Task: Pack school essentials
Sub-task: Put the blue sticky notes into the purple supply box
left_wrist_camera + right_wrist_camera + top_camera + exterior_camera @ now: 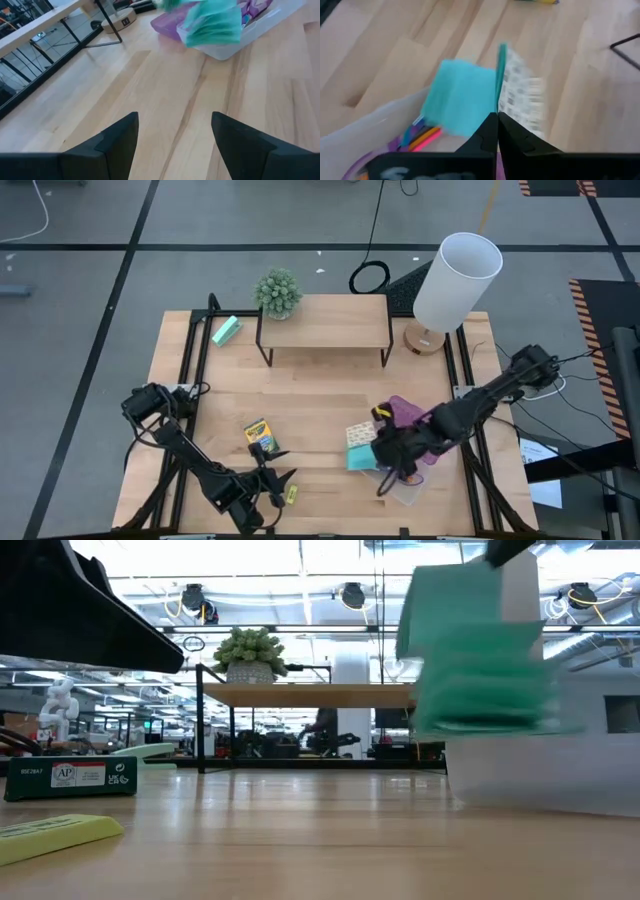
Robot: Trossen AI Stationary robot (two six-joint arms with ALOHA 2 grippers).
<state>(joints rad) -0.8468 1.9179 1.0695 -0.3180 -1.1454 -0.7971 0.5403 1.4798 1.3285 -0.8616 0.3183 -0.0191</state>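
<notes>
Several items were already packed: orange and pink pencils [422, 136] lay inside the clear box [410, 488], w/ something purple beside them, prob. the scissors, though too blurred to be sure. Right gripper [497, 117] had its fingers pressed together on the edge of the greenish card pack [462, 97], holding it in the air just over the box rim, so that item was mid-transfer, not yet dropped in. Purple lid [408, 412] lay off, touching the box at its far side.

Left to do, by my read: the crayon box [259, 433] sat on the table near the left arm, well apart from the clear box, and a tiny yellow piece [291, 495] lay just beside the left gripper [172, 132], whose fingers were spread wide w/ nothing between them. Roughly halfway, maybe a bit past. Lid closing also remained.
</notes>
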